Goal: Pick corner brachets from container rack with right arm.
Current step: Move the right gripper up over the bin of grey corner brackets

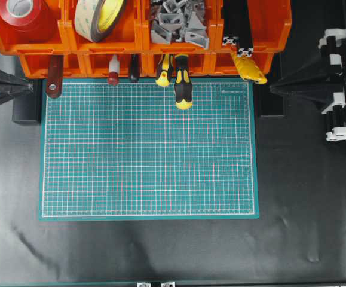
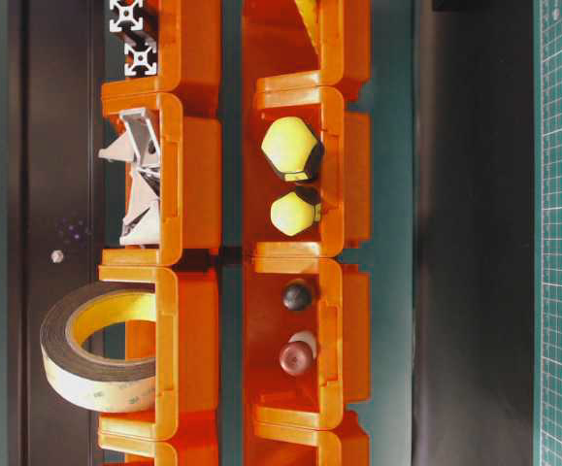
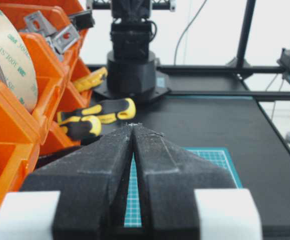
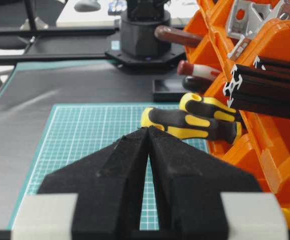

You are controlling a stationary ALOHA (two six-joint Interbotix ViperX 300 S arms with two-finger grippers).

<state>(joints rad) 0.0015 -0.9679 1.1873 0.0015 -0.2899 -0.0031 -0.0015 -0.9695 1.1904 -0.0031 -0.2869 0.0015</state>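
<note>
My right fingers (image 4: 148, 131) were pressed together, holding nothing, by the right edge of the green mat (image 4: 84, 135). My left fingers (image 3: 133, 126) were likewise pressed together. The corner brachets (image 1: 178, 23) lay heaped in an upper bin of the container rack (image 1: 137, 36), untouched.

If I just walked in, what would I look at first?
Probably the bright orange container rack along the top edge, with a red tape roll in its left bin and grey corner brachets heaped in another. Then the big green gridded mat in the middle, with yellow-and-black tool handles poking over it.
</note>
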